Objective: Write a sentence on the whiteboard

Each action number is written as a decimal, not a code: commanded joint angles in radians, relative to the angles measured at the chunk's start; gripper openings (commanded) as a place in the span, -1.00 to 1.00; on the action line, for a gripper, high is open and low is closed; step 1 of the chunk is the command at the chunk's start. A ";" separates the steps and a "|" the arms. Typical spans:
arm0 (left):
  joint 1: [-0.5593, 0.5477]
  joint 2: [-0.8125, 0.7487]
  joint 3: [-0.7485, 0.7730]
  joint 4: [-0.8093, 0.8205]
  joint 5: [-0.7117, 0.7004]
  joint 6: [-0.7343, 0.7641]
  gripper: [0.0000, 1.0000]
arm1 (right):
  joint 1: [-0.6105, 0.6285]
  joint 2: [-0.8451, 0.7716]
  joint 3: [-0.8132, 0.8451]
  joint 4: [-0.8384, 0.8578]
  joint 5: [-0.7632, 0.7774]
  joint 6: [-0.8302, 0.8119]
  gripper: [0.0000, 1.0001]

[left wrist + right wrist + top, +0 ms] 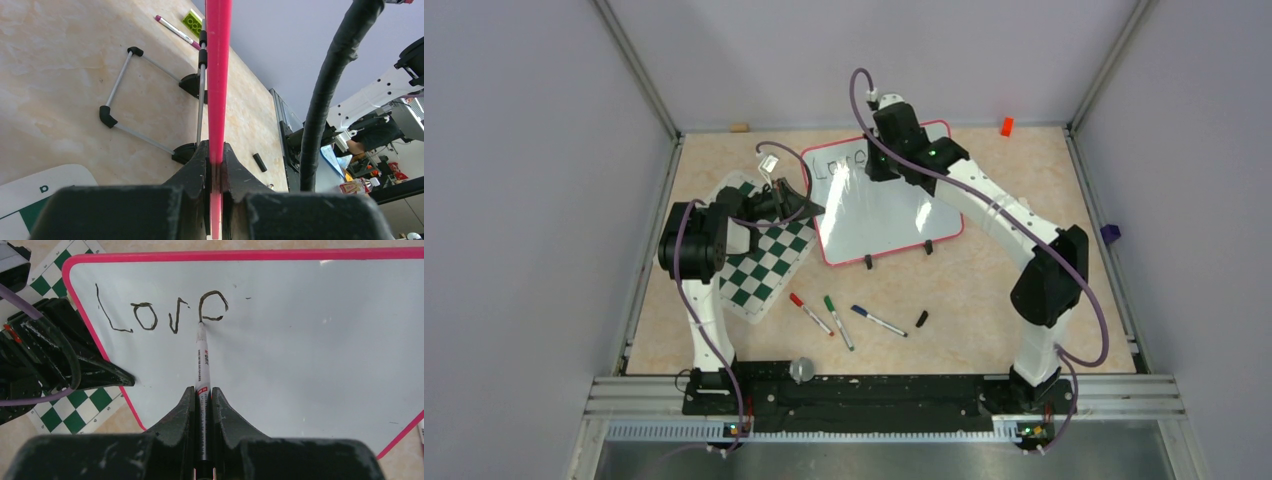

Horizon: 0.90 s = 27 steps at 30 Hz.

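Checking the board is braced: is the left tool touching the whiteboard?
Touching. The left wrist view shows the left tool shut on the whiteboard, its red frame pinched between both fingers with no gap.

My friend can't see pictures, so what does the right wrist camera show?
The right gripper holds a marker, its tip touching the whiteboard at the last letter of the handwritten word Love. At the left, the left gripper clamps the board's red frame, with a checkered mat beneath.
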 commanded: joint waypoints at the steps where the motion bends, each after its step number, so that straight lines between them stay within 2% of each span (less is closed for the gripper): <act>1: -0.024 -0.025 0.013 0.068 0.093 -0.013 -1.00 | -0.009 -0.044 -0.041 -0.005 0.008 0.009 -1.00; 14: -0.025 -0.028 0.011 0.068 0.095 -0.014 -1.00 | -0.013 -0.061 -0.039 -0.027 0.108 -0.014 -1.00; 23: -0.024 -0.028 0.019 0.068 0.098 -0.013 -1.00 | -0.017 -0.088 0.018 -0.026 0.037 -0.013 -1.00; 27: -0.024 -0.035 0.013 0.068 0.099 -0.004 -1.00 | -0.017 -0.134 -0.005 -0.011 0.043 -0.014 -1.00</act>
